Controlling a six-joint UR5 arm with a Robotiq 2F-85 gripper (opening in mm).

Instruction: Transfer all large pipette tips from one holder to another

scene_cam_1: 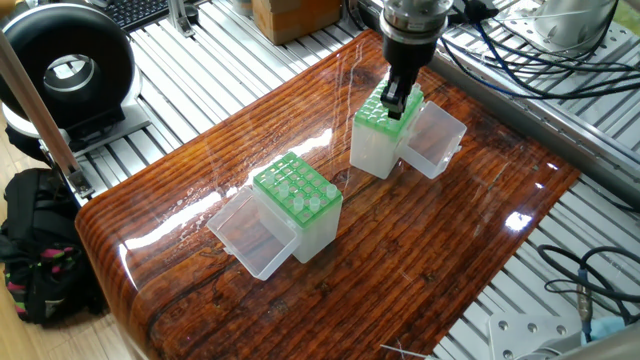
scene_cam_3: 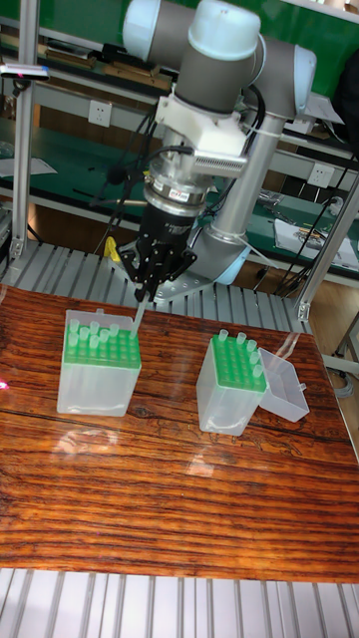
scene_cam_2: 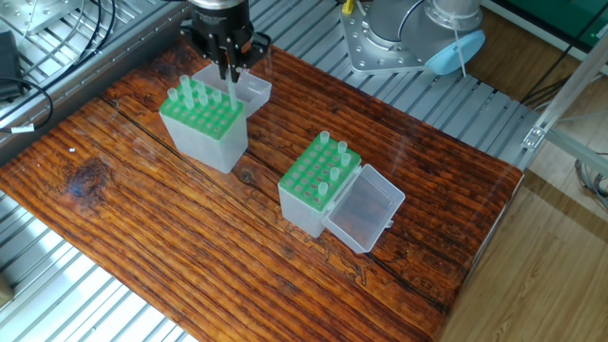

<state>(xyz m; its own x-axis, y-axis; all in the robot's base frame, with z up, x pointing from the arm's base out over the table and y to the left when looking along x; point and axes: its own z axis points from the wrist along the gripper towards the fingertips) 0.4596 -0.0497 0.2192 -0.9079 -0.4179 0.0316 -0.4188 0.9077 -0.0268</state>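
My gripper (scene_cam_2: 231, 66) (scene_cam_3: 148, 289) (scene_cam_1: 398, 100) hangs over the back edge of a green-topped rack (scene_cam_2: 201, 122) (scene_cam_3: 98, 351) (scene_cam_1: 380, 135) and is shut on one large pipette tip (scene_cam_3: 140, 317), which extends below the fingers into the rack's grid. Several more translucent tips (scene_cam_2: 188, 92) stand in that rack's rear rows. A second green rack (scene_cam_2: 318, 182) (scene_cam_3: 233, 377) (scene_cam_1: 297, 197) stands apart nearer mid-table, with several tips (scene_cam_2: 332, 160) upright in it. In one fixed view the held tip is hidden by the gripper.
Each rack has a clear hinged lid (scene_cam_2: 366, 214) (scene_cam_1: 437, 140) lying open beside it. The wooden tabletop (scene_cam_2: 171, 237) ends in slatted aluminium. The arm's base (scene_cam_2: 389, 43) stands behind. A black round device (scene_cam_1: 65, 65), a bag (scene_cam_1: 40, 260) and cables (scene_cam_1: 540, 70) lie off the table.
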